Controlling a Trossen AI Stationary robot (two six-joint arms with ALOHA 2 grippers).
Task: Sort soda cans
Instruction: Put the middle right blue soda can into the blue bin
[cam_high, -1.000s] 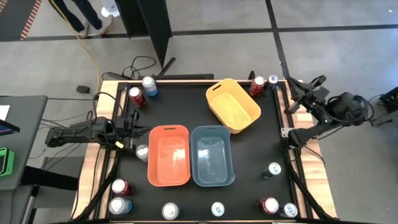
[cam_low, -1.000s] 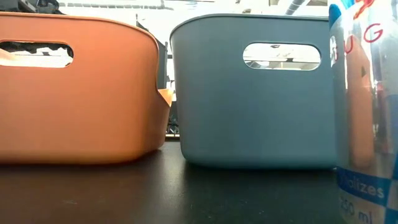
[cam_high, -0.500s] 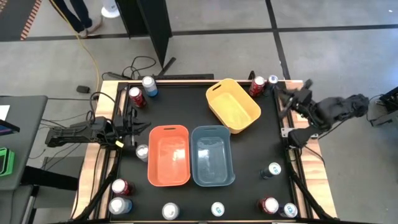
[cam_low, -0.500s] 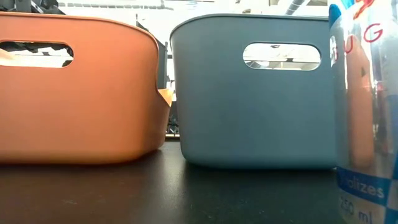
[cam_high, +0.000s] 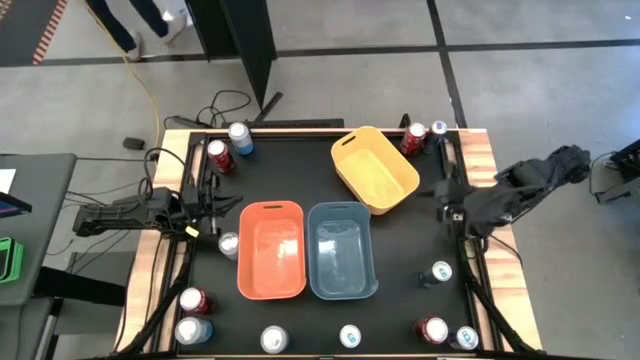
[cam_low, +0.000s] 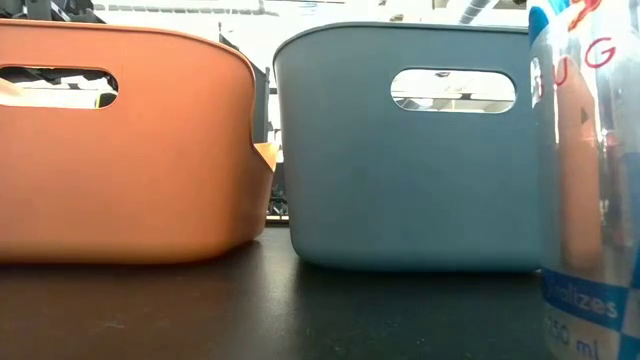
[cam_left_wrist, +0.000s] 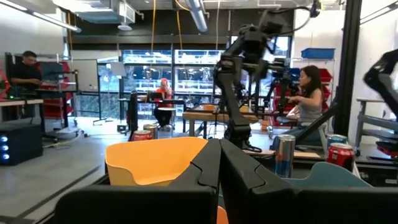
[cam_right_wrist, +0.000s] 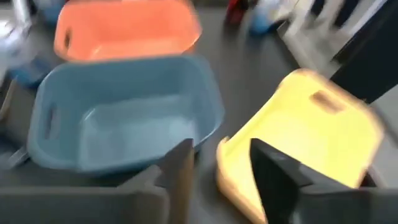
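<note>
High view shows right gripper (cam_high: 443, 193) part-open, empty, beside yellow bin (cam_high: 375, 170): best centred over one soda can (cam_high: 440, 272) before descending.

Closed dark fingers (cam_left_wrist: 219, 168), yellow bin (cam_left_wrist: 149, 160), soda cans (cam_left_wrist: 285, 155), seated person (cam_left_wrist: 305, 93)

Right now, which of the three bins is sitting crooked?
The yellow bin. It sits turned at an angle near the table's far edge, while the orange bin and blue bin stand straight, side by side.
</note>
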